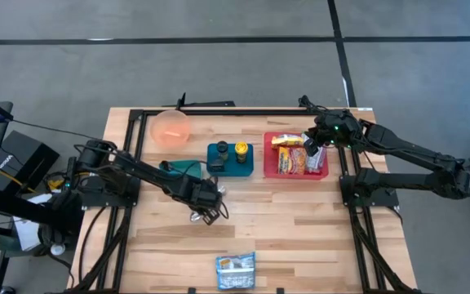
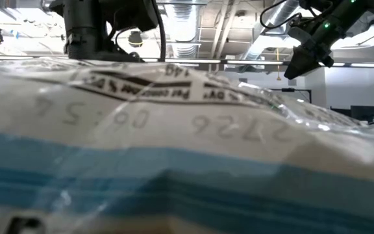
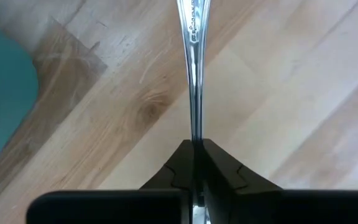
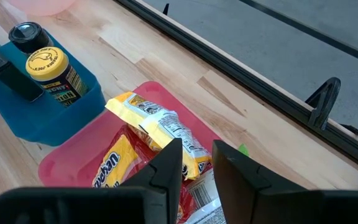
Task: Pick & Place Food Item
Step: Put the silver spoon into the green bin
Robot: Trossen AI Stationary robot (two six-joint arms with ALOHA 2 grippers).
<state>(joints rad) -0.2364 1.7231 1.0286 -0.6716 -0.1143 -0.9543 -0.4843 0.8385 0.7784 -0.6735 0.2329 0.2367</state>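
My left gripper (image 1: 204,214) stands over the middle of the table, pointing down, shut on a silver piece of cutlery (image 3: 193,74). Its thin shaft runs out from the fingers and widens into an embossed end (image 3: 193,18). My right gripper (image 1: 312,151) hovers over the red tray (image 1: 266,155) at the far right, which holds snack packets (image 4: 160,127). Its fingers (image 4: 196,152) stand open with nothing between them. A blue-and-white food bag (image 1: 235,271) lies flat at the table's near edge and fills the low view (image 2: 174,130). My left gripper pinches the cutlery's thin shaft (image 3: 194,134) between its two fingertips, coming from above and pointing steeply down. The shaft lies crosswise to the fingers, sticking out on both sides. The held part is hidden between the fingers; whether either end touches the table, I cannot tell.
A teal tray (image 1: 230,158) with a yellow-capped bottle (image 4: 48,68) and a dark one stands at the far middle. A pink bowl (image 1: 170,128) sits far left, with a teal plate (image 1: 188,168) near my left arm. Bare wood lies between the cutlery and the bag.
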